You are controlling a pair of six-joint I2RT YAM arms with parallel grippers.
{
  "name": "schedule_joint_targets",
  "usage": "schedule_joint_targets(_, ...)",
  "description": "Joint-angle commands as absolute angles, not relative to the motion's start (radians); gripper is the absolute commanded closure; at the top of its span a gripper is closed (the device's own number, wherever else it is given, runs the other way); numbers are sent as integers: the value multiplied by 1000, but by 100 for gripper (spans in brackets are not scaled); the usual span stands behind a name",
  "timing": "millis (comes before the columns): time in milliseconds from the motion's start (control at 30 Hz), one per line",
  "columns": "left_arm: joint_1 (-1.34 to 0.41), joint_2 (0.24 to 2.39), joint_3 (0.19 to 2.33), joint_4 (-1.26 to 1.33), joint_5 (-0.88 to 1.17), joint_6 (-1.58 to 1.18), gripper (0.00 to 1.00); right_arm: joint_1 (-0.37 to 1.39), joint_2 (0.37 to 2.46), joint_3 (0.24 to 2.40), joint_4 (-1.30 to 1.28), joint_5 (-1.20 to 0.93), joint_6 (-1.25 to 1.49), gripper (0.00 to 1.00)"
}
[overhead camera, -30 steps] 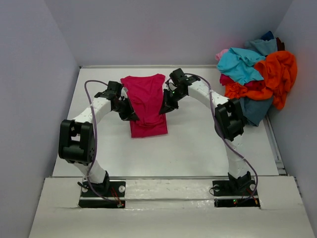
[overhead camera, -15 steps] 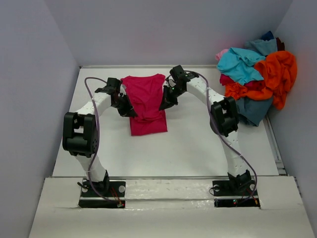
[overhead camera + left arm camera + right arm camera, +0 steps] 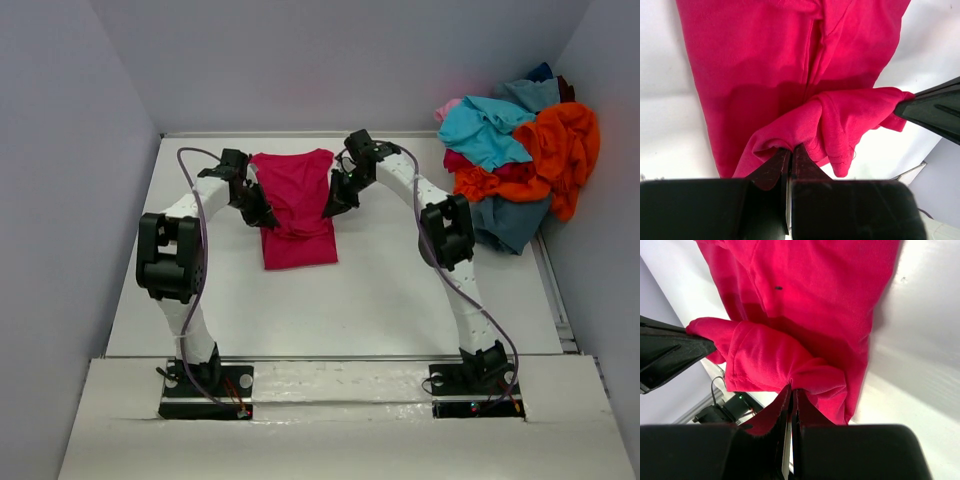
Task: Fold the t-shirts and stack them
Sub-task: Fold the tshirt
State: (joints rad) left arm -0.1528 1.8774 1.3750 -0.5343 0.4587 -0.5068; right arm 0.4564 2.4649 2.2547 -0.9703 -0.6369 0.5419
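Both long sides of the crimson-magenta t-shirt [image 3: 298, 245] are pinched, one by each arm, about halfway along its length. The shirt lies on the white table [image 3: 400, 300], toward the far edge and a little left of centre, as a narrow strip running from the back wall toward the arm bases.

The left gripper [image 3: 790, 150] has its fingers pressed together on a bunched fold of the shirt's left edge. The right gripper [image 3: 791, 390] is closed the same way on a gathered fold at the right edge. Between the two, the raised cloth forms a rumpled ridge across the shirt, and the parts beyond and before the ridge rest flat on the table.

A loose heap of other shirts sits in the far right corner, well apart from the held one. An orange t-shirt [image 3: 568, 150] and a turquoise t-shirt [image 3: 485, 130] lie on top, with bits of pink and dark blue showing behind them.
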Motion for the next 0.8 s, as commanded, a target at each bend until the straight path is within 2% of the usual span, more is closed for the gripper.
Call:
schedule_joint_targets(0, -146, 1887, 1443, -546, 445, -500, 94, 434, 2491, 2336, -988, -664, 517, 93)
schedule_joint_targets(200, -146, 1910, 1456, -540, 430, -499, 94, 425, 2511, 2359, -992, -663, 485, 70)
schedule_joint_targets(300, -146, 1919, 1450, -535, 413, -500, 92, 425, 2517, 2359, -989, -666, 472, 55)
schedule_joint_targets(400, -146, 1922, 1436, -519, 408, -509, 76, 425, 2522, 2359, -988, -667, 469, 43)
schedule_joint_targets(433, -146, 1921, 1433, -514, 407, -511, 59, 425, 2523, 2358, -988, -667, 469, 41)
schedule_joint_targets(533, -146, 1921, 1431, -512, 385, -511, 38, 425, 2514, 2347, -980, -666, 469, 37)
schedule_joint_targets(667, -146, 1916, 1443, -511, 359, -508, 29, 425, 2496, 2341, -986, -655, 466, 37)
schedule_joint_targets(767, -146, 1899, 1460, -521, 350, -505, 27, 425, 2473, 2335, -997, -647, 462, 37)
